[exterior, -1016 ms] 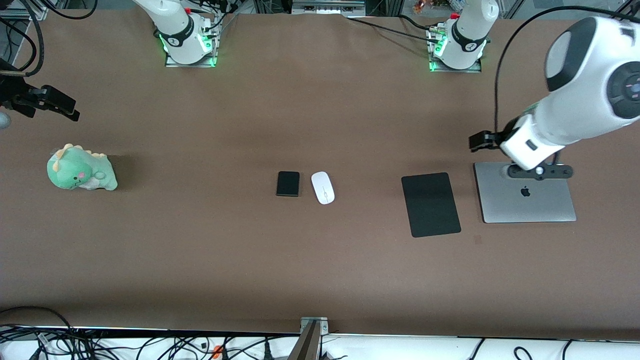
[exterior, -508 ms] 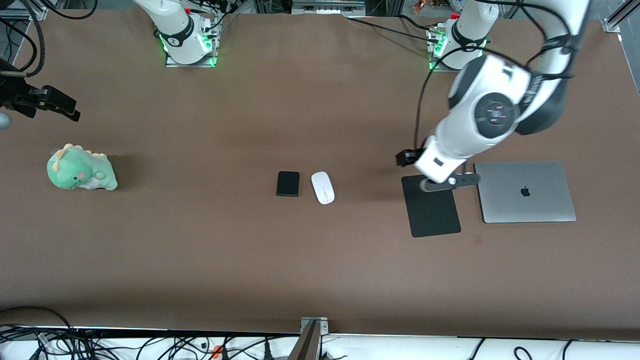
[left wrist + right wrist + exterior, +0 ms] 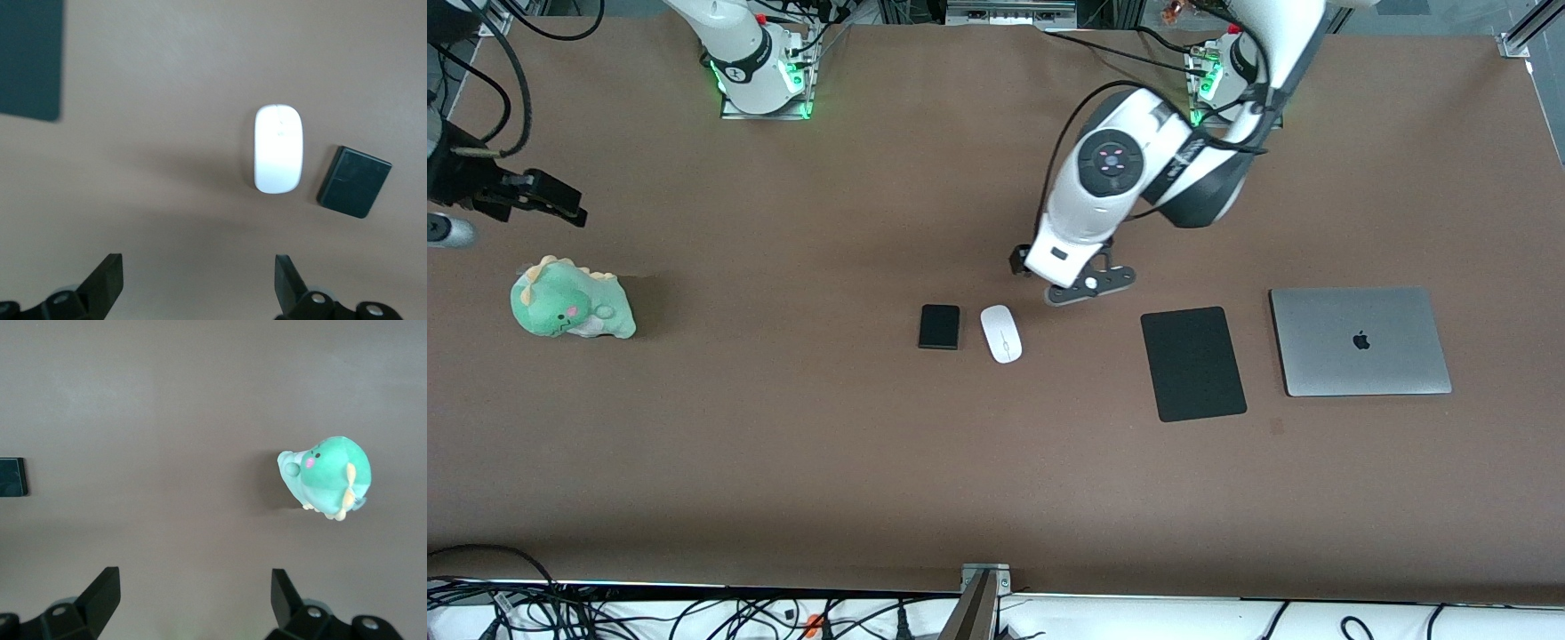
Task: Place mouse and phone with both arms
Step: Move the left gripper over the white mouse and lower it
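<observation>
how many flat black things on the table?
2: the phone beside the mouse, toward the right arm's end; the mouse pad beside the laptop. None looks hidden.

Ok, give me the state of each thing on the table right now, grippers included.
mouse: flat on the table, untouched, beside the phone.
phone: flat on the table, untouched.
left gripper: open, empty, over bare table near the mouse.
right gripper: open, empty, over the table near the dinosaur plush.
dinosaur plush: resting on the table.
laptop: closed.
mouse pad: flat, nothing on it.
</observation>
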Motion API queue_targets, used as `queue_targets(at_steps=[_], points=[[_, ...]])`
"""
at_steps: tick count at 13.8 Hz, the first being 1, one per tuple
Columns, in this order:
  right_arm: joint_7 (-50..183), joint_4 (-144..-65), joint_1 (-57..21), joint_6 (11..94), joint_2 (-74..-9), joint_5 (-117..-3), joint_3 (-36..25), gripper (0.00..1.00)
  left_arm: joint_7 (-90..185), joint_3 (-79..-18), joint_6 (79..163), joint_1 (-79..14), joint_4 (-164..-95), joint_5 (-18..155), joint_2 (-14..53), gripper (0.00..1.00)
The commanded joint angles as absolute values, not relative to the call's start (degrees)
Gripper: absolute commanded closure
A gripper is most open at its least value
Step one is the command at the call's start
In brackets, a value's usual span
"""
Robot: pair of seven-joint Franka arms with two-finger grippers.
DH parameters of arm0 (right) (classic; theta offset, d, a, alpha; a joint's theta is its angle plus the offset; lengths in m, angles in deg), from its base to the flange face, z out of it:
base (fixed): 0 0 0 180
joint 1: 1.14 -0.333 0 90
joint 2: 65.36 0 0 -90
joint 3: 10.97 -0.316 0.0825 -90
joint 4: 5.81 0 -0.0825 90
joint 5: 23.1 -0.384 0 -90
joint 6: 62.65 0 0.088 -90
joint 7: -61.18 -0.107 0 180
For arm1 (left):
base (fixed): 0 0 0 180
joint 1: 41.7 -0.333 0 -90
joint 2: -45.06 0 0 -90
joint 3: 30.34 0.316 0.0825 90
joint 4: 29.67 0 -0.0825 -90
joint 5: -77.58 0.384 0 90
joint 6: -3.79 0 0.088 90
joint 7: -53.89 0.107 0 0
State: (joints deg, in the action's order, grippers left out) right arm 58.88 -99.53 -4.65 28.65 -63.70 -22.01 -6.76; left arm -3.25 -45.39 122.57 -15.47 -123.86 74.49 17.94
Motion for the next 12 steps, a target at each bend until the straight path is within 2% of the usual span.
queue_targets(at_steps=[1, 6, 12], points=[[59.4, -99.4, -5.4, 29.7, -61.3, -22.9, -6.7, 0.00, -6.8, -44.7, 124.8, -14.1, -117.1, 74.9, 10.4, 0.00], [58.8, -98.3, -6.7, 30.0, -55.5, -21.9, -6.7, 0.00, -9.9, -44.1, 125.7, -10.2, -112.1, 74.9, 4.3, 0.00], [58.5, -98.3, -8.4, 37.7, -48.1, -22.8, -6.7, 0.00, -12.3, -43.2, 131.5, -9.5, -111.1, 74.7, -0.4, 0.00]])
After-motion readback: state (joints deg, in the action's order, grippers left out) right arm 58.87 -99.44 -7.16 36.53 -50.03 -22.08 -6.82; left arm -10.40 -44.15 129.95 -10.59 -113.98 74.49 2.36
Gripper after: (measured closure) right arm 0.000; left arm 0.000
